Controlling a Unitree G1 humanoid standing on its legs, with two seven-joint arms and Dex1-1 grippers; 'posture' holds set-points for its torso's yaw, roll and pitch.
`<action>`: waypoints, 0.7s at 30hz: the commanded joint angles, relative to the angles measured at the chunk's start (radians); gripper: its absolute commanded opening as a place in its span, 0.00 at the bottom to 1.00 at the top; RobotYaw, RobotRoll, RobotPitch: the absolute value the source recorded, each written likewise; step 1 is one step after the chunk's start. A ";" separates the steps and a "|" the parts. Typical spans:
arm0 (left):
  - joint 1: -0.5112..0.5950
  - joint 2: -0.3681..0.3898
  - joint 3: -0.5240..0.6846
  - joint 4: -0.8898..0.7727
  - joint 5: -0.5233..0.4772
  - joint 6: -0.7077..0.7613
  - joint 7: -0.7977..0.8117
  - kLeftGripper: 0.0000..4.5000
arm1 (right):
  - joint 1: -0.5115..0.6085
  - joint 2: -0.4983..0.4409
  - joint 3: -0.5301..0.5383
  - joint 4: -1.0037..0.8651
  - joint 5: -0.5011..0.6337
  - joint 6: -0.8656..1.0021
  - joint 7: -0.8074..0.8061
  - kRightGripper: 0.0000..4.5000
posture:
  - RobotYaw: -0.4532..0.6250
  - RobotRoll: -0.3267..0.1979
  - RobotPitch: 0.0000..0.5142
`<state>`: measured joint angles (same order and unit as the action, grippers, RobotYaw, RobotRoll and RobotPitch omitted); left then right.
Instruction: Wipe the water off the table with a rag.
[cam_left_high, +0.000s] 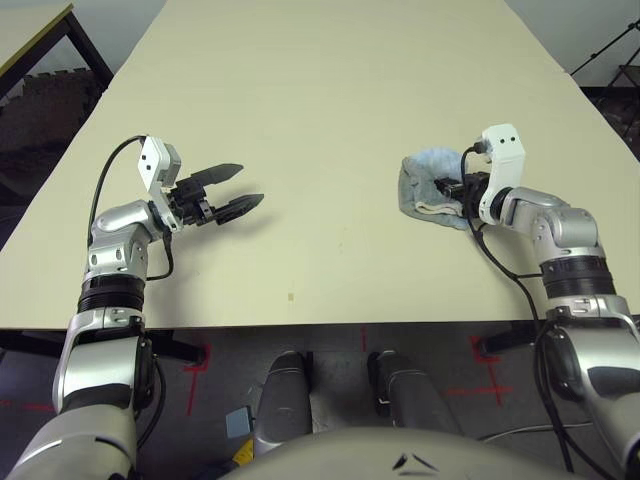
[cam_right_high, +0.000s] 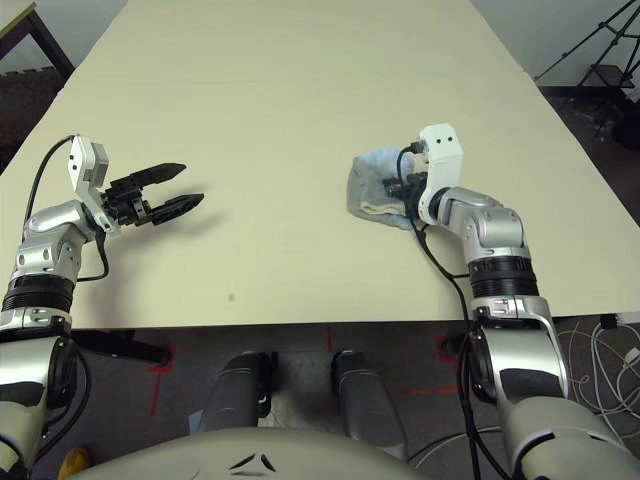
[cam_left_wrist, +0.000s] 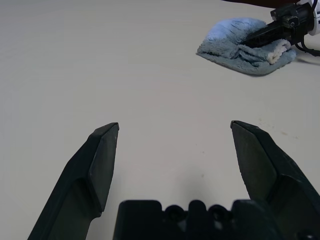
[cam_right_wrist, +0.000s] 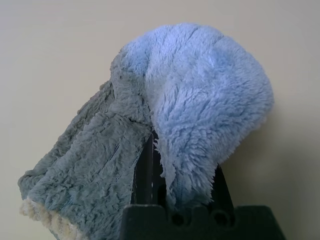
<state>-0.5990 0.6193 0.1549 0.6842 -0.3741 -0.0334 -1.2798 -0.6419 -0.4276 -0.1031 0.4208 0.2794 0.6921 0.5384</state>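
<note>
Although the task names water to be wiped, no amber splotch can be made out on the table in either head view; a tiny tan speck near the lower centre of the left eye view is seen, and it is not taken for water. The rag is shown at the centre right of that frame, lying rumpled on the cream tabletop, with its whitish hem turned toward the lower edge of the picture. The right gripper is seen entering the rag from the right, its jaws pressed together on a fold of the cloth; in the right wrist view the blue-grey pile is draped over and around the dark fingers. The left gripper is held at the centre left of the frame, well apart from the rag, with its jaws spread and nothing between them. Its fingers are pointed level across the bare tabletop toward the rag, which appears in the upper right of the left wrist view. The relation that governs the coming move is judged to be this: the cloth is already held by the right arm, so any wiping stroke falls to that arm, while the direction of the stroke cannot be fixed, since the spill cannot be located.
</note>
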 joint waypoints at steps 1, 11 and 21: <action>-0.007 -0.004 -0.009 0.016 0.015 -0.009 -0.008 1.00 | 0.004 -0.045 -0.027 0.007 0.005 0.013 0.015 0.02 | 0.34 0.62 0.25; -0.002 0.000 -0.007 0.015 0.017 -0.006 -0.015 1.00 | -0.161 -0.194 -0.134 -0.044 0.219 0.329 0.181 0.02 | 0.34 0.62 0.25; -0.017 -0.010 -0.009 0.033 0.023 -0.012 -0.018 1.00 | -0.171 -0.297 -0.075 0.013 0.170 0.280 0.229 0.02 | 0.32 0.62 0.24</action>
<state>-0.6128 0.6106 0.1550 0.6910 -0.3675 -0.0367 -1.2909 -0.8242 -0.7051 -0.1960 0.4065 0.4779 1.0126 0.7609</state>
